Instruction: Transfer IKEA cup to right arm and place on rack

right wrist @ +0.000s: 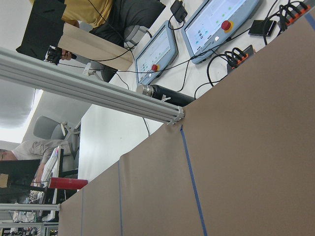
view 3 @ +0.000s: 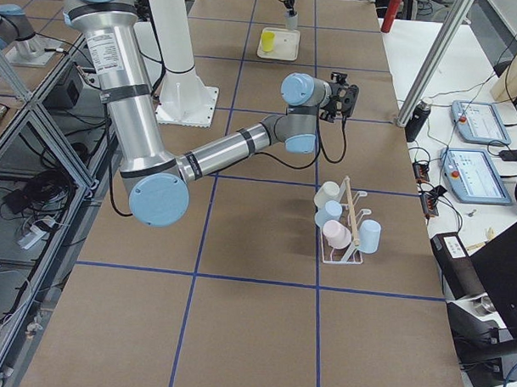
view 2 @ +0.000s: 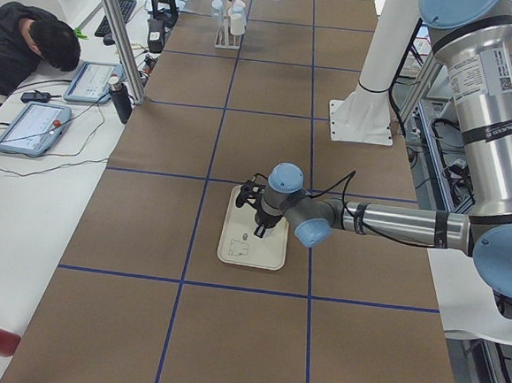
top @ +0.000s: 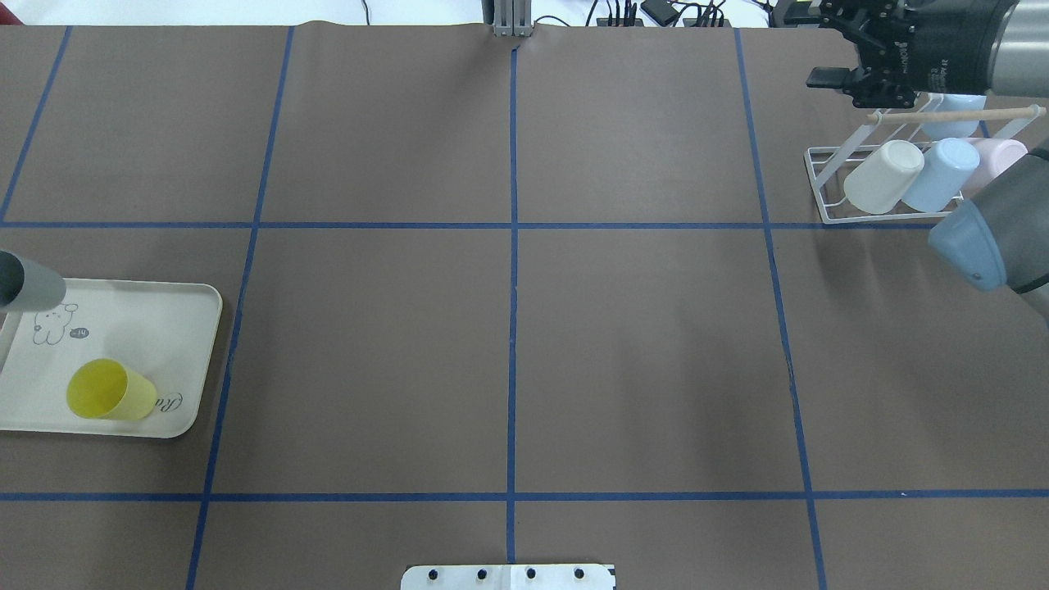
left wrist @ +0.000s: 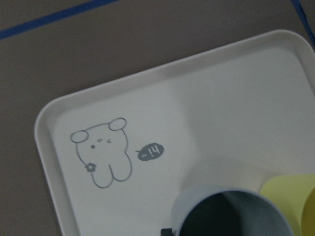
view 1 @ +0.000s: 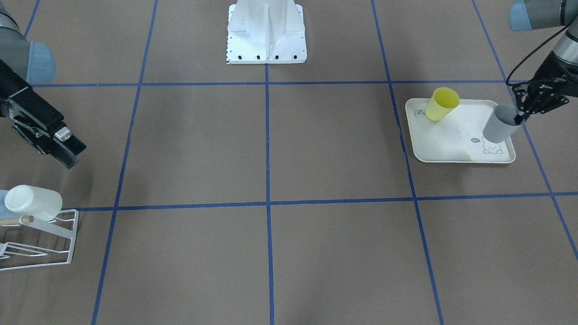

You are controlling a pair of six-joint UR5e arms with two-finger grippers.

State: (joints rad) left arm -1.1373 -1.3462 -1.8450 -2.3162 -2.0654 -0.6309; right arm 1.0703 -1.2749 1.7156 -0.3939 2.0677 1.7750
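My left gripper (view 1: 519, 118) is shut on the rim of a grey IKEA cup (view 1: 500, 124), which hangs tilted over the rabbit-print corner of the cream tray (view 1: 447, 151). The left wrist view shows the cup's dark mouth (left wrist: 231, 216) just above the tray (left wrist: 206, 98). In the overhead view only the cup (top: 31, 283) shows at the left edge. The right arm's gripper (top: 832, 49) is open and holds nothing, up in the air beside the white wire rack (top: 826, 190). The rack (view 1: 67, 246) with its wooden peg holds several pale cups.
A yellow cup (view 1: 441, 104) stands upright on the tray's other end. The robot's white base (view 1: 266, 31) stands at mid-table. A person sits at the side desk with tablets (view 2: 31, 125). Blue tape lines grid the brown table.
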